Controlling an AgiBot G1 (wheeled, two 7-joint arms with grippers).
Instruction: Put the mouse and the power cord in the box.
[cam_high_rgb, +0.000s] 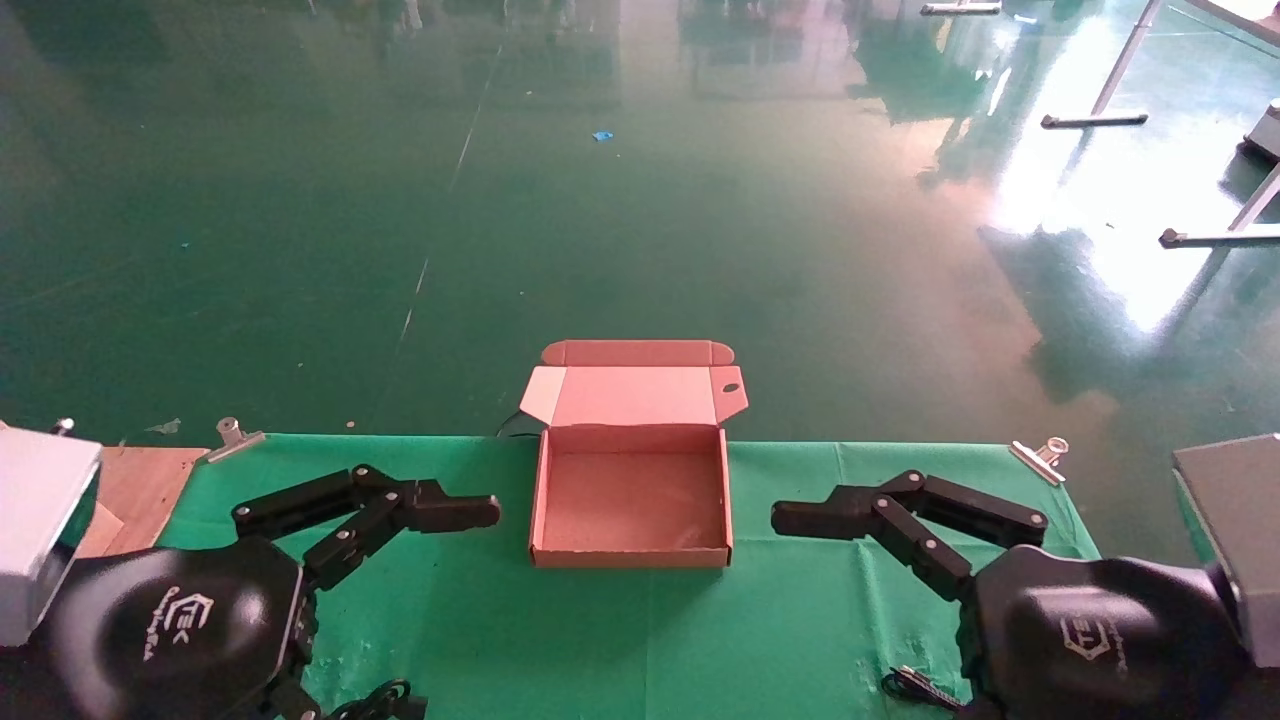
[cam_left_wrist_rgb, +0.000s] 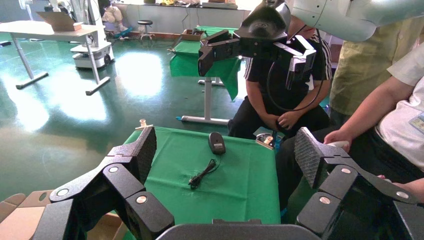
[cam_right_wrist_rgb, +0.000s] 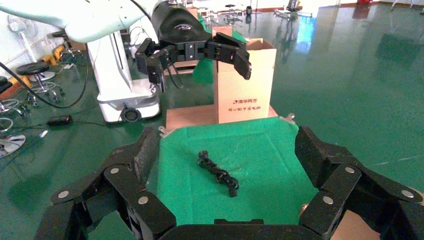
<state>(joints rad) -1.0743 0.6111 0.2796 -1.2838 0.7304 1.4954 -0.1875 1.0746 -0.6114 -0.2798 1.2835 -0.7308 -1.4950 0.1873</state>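
The tan-pink box (cam_high_rgb: 545, 500) lies open and empty in the middle of the green cloth, lid folded back. A black mouse (cam_left_wrist_rgb: 216, 142) with its thin wire (cam_left_wrist_rgb: 202, 175) bunched beside it lies on the cloth's right part, ahead of my left gripper (cam_left_wrist_rgb: 226, 150). On the left part lies the twisted black power cord (cam_right_wrist_rgb: 217, 173), ahead of my right gripper (cam_right_wrist_rgb: 227, 145). Both grippers hover open and hold nothing, the left gripper (cam_high_rgb: 470, 512) left of the box and the right gripper (cam_high_rgb: 800, 520) right of it. In the head view my arms hide the mouse, but part of the cord shows.
Metal clips (cam_high_rgb: 235, 437) (cam_high_rgb: 1040, 458) pin the cloth at the far corners. A tall cardboard carton (cam_right_wrist_rgb: 245, 85) stands beyond the table's left end. People (cam_left_wrist_rgb: 295, 100) sit and stand close to its right end. Grey housings (cam_high_rgb: 40, 520) (cam_high_rgb: 1235, 510) flank the table.
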